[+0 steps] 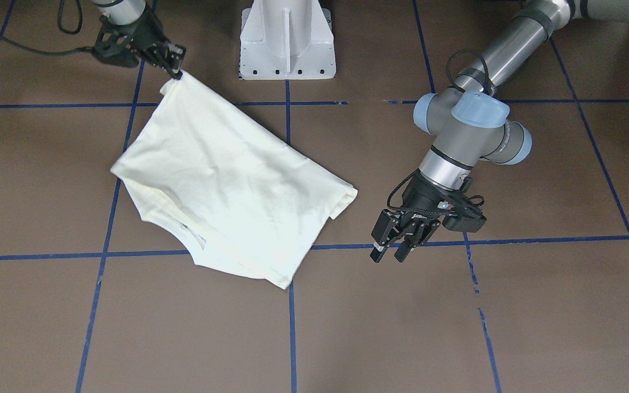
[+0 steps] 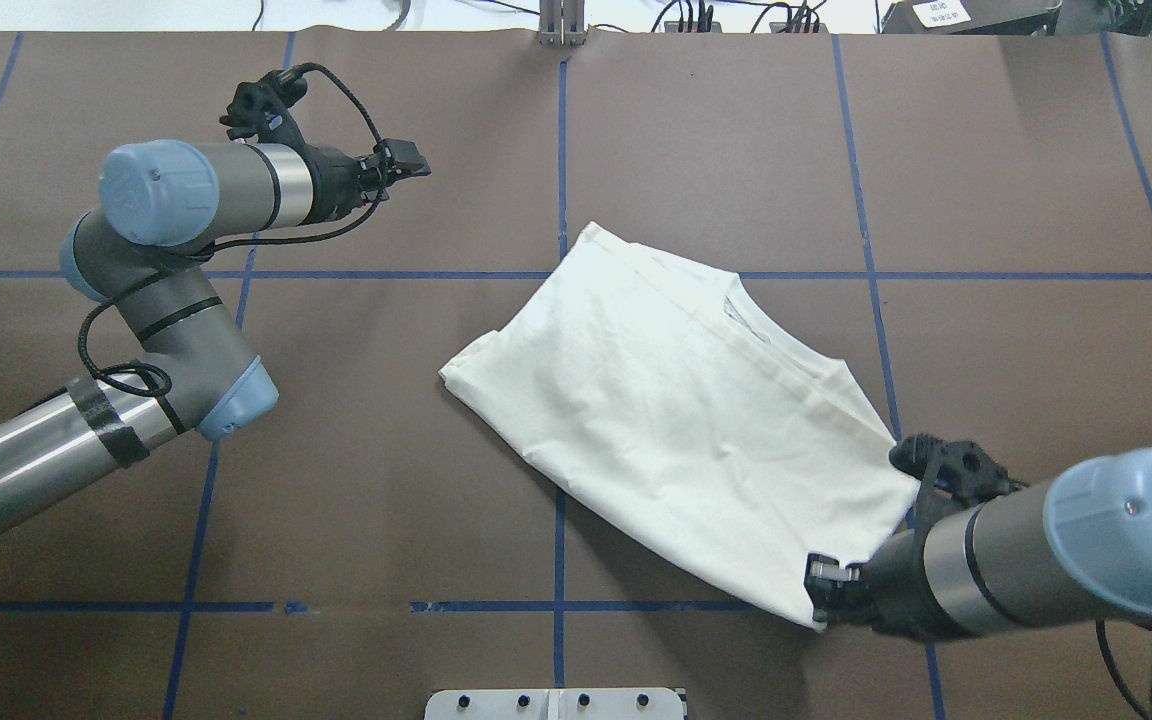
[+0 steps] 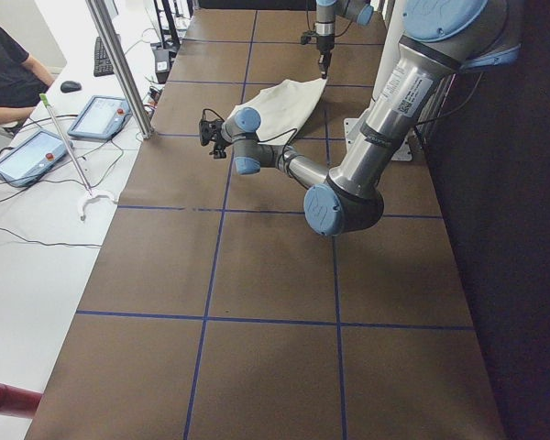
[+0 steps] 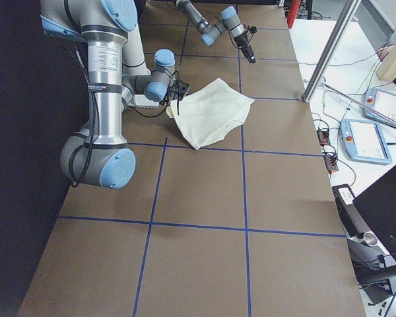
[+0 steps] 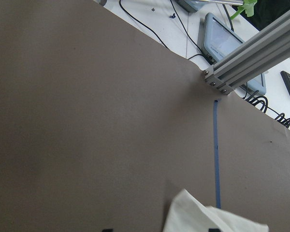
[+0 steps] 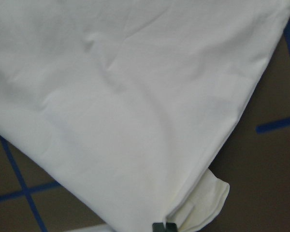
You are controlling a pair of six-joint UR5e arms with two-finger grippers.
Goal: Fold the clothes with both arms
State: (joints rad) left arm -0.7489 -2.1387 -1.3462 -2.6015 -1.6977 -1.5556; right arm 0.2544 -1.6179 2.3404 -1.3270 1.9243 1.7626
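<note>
The clothes are one cream-white shirt (image 1: 227, 180), folded into a rough quadrilateral and lying flat mid-table (image 2: 676, 420); no print shows. My right gripper (image 1: 177, 71) is shut on the shirt's corner nearest the robot base, and that corner is lifted slightly. In the right wrist view its fingertips (image 6: 164, 226) pinch the layered cloth edge. My left gripper (image 1: 391, 254) hovers open and holds nothing, about a hand's width off the shirt's opposite corner (image 1: 347, 196). From overhead the left gripper (image 2: 414, 165) sits well to the left of the cloth. In the left wrist view the shirt (image 5: 208, 217) shows at the bottom edge.
The white pedestal base (image 1: 287, 38) stands just behind the shirt. Blue tape lines (image 1: 292, 327) grid the brown table. An aluminium post (image 3: 119, 64), tablets (image 3: 101, 115) and cables sit beyond the far edge.
</note>
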